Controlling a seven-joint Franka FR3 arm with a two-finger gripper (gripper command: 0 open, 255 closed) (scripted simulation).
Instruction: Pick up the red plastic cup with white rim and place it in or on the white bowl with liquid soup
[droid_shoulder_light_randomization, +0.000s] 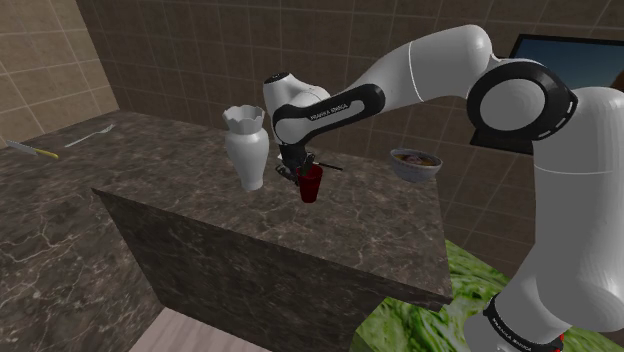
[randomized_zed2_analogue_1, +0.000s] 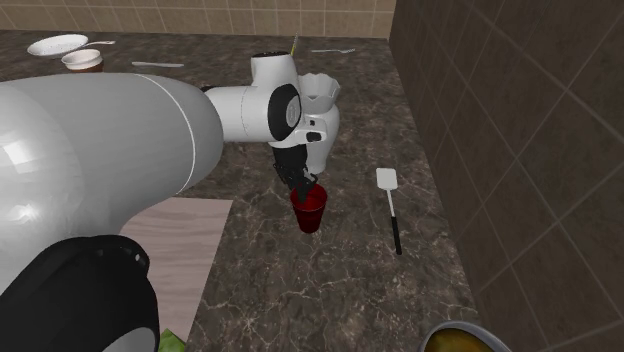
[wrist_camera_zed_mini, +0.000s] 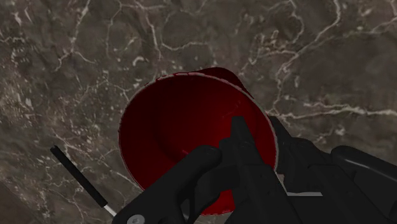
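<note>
Currently, the gripper (droid_shoulder_light_randomization: 299, 168) is clenched on the red cup (droid_shoulder_light_randomization: 311, 187) at its rim; lift and transfer to the bowl (droid_shoulder_light_randomization: 415, 165), well apart, remain.

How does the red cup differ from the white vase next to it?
The red cup is short with a plain round rim; the white vase is taller, with a scalloped flared rim. The fingers clasp the cup's wall; the vase stands untouched. Both are open-topped.
</note>
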